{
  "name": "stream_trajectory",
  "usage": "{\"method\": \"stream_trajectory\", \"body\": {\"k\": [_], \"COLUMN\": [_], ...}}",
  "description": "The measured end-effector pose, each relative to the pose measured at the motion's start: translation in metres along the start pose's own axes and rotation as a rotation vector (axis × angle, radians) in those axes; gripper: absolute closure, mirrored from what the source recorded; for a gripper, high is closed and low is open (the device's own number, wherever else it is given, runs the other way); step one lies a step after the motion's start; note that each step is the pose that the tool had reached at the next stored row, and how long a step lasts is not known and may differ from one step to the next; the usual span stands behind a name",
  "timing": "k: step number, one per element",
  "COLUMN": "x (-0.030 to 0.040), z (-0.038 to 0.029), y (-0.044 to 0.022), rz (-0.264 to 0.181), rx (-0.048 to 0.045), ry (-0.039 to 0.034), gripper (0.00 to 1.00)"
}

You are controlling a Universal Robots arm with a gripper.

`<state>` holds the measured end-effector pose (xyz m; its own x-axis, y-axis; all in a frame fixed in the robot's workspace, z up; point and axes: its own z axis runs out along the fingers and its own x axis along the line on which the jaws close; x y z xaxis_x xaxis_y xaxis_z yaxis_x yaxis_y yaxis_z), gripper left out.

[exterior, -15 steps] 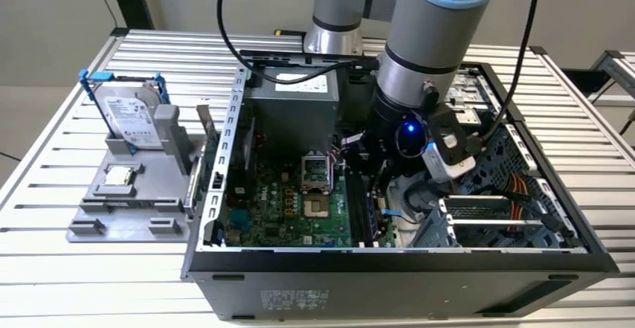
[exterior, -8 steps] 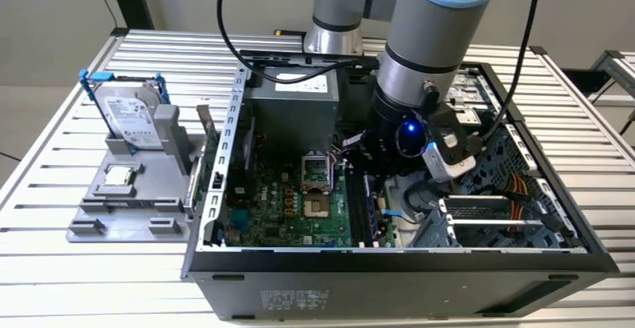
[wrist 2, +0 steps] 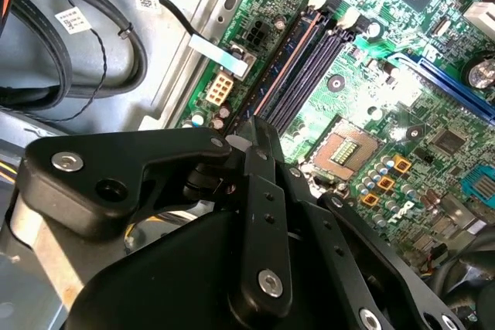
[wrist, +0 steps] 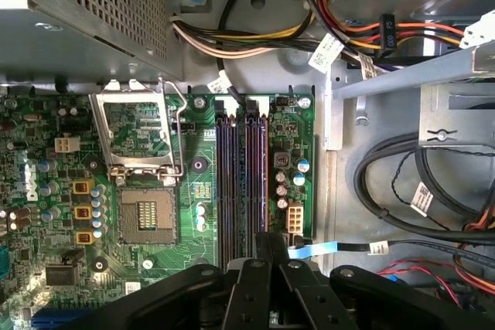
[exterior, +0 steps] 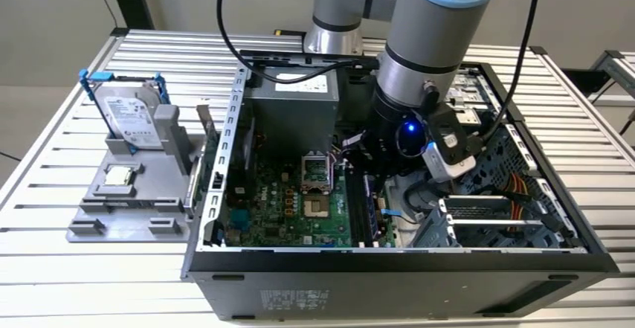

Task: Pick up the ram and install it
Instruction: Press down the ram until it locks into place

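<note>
A slatted metal desk (exterior: 59,157) carries an open computer case (exterior: 397,268). The end effector (wrist: 267,249) is lowered inside the case, over the memory slots (wrist: 241,183); its fingers (wrist 2: 259,152) are drawn together, though what they clamp cannot be told. The ram cannot be made out. Beside the slots lies the open CPU socket (wrist: 143,214). On the exterior view's left, a grey fixture (exterior: 129,201) holds a hard drive (exterior: 129,116).

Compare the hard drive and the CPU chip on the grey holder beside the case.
The hard drive stands upright; the CPU chip lies flat. The hard drive is clearly the larger and oblong; the CPU chip is small and square. The hard drive sits in a blue frame; the CPU chip has none. Both are silver and rest on the grey holder, at the exterior view's left of the computer case.
</note>
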<state>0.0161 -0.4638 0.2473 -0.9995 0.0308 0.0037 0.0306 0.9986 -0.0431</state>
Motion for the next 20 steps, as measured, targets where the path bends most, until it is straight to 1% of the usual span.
{"method": "stream_trajectory", "body": {"k": [9, 20], "x": [0.0000, 0.0000], "z": [0.0000, 0.0000], "y": [0.0000, 0.0000], "rz": [-0.007, -0.068], "rx": [0.0000, 0.0003], "ry": [-0.0003, -0.0029], "gripper": [1.00, 1.00]}}
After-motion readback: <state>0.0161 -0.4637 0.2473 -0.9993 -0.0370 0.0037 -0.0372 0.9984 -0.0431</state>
